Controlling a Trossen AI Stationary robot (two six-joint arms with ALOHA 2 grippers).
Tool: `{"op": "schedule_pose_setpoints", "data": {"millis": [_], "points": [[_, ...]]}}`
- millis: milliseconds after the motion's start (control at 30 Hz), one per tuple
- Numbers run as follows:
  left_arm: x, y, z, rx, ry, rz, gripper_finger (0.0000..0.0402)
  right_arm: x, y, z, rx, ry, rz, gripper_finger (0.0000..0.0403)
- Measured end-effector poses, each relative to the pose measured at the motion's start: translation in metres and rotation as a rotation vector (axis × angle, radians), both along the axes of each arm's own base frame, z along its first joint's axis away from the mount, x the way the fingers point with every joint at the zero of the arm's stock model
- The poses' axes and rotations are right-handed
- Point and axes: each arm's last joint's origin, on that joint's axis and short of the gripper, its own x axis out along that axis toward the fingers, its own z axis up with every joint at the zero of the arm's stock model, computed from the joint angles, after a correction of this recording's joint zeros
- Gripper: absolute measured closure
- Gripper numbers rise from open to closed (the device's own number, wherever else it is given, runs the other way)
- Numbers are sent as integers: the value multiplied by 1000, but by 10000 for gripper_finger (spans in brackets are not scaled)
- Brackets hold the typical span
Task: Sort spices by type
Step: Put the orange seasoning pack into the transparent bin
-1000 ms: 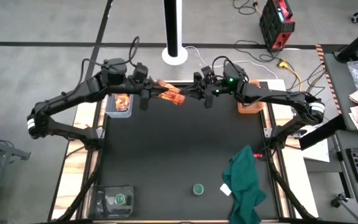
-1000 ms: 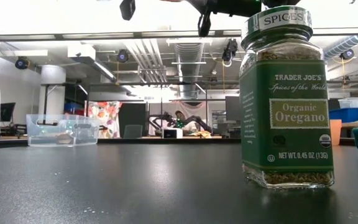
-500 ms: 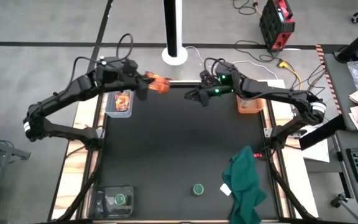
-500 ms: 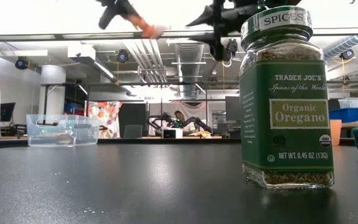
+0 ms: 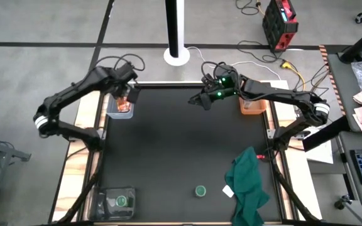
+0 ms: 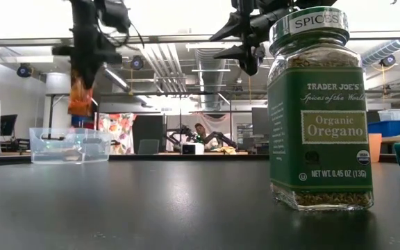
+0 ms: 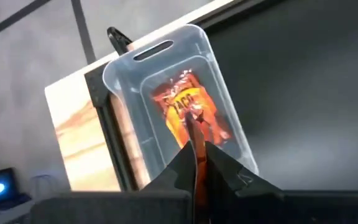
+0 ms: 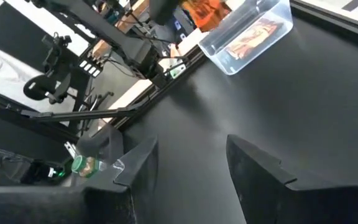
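Note:
My left gripper is shut on an orange-copper foil packet above a clear bin at the table's far left. A second foil packet lies in that bin. My right gripper is open and empty above the far middle of the table. One green-lidded jar, labelled oregano, stands upright on the near part of the table. Another green-lidded jar stands in a clear bin at the near left. The white-capped jars do not show. My left gripper pinches the foil packet by its upper end between its two fingers, which point down from above. In the left wrist view the packet shows edge-on between the fingers. It hangs below them, clear of the bin and the packet in it.
An orange bin stands at the table's far right edge. A dark green cloth lies bunched at the near right, with a white paper scrap beside it. The black middle of the table is bare.
My left gripper has carried the foil packet from the far middle, close to my right gripper, toward the table's left edge to above the clear bin. It has tipped from level to pointing down, so the packet now hangs. My right gripper has stayed near the far middle.

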Motion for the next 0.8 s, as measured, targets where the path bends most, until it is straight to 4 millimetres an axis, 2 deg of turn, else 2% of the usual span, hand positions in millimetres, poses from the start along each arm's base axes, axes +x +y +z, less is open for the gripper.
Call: {"op": "schedule_pose_setpoints", "data": {"millis": [233,433,600,800], "points": [[-6,46,-25,-78,92,-1,401,0,1,0,-1,1,3,235],[-19,76,-43,-137,145,48,401,0,1,0,2,1,2,237],[-18,86,-54,-159,158,66,401,0,1,-1,3,2,2,228],[-16,86,-56,-164,162,60,388,0,1,-1,5,4,-2,223]]}}
